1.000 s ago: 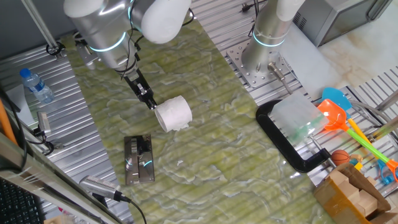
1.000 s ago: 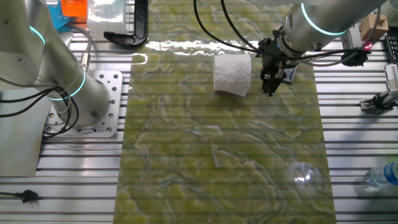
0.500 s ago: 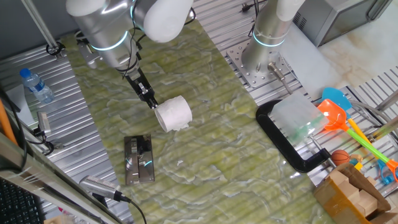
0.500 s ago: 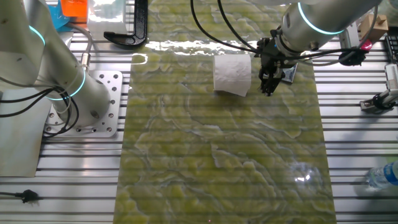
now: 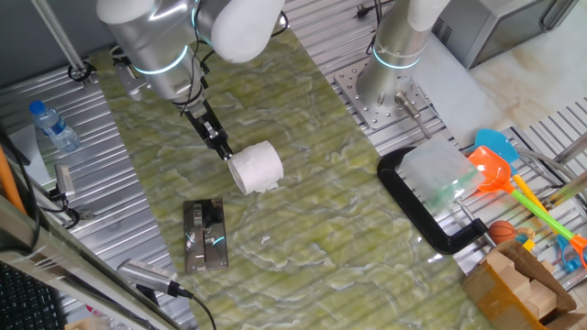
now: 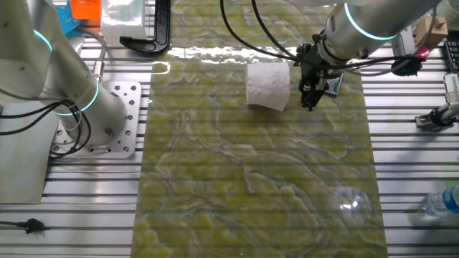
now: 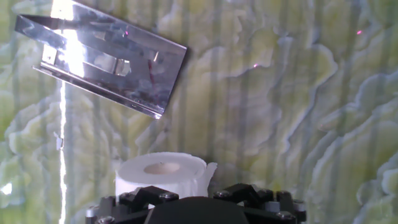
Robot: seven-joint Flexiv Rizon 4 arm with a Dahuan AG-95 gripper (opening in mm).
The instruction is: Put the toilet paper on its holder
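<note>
The toilet paper is a white roll lying on the green mat; it also shows in the other fixed view and at the bottom of the hand view. My gripper is low beside the roll, its thin dark fingers together and holding nothing. In the other fixed view the gripper stands just right of the roll, a small gap apart. The holder, a shiny metal plate with a short post, lies on the mat near the roll and shows at the top left of the hand view. My fingertips do not show in the hand view.
A large black C-shaped clamp lies at the mat's right side. A water bottle lies on the slatted table at the left. The second arm's base and colourful toys stand at the right.
</note>
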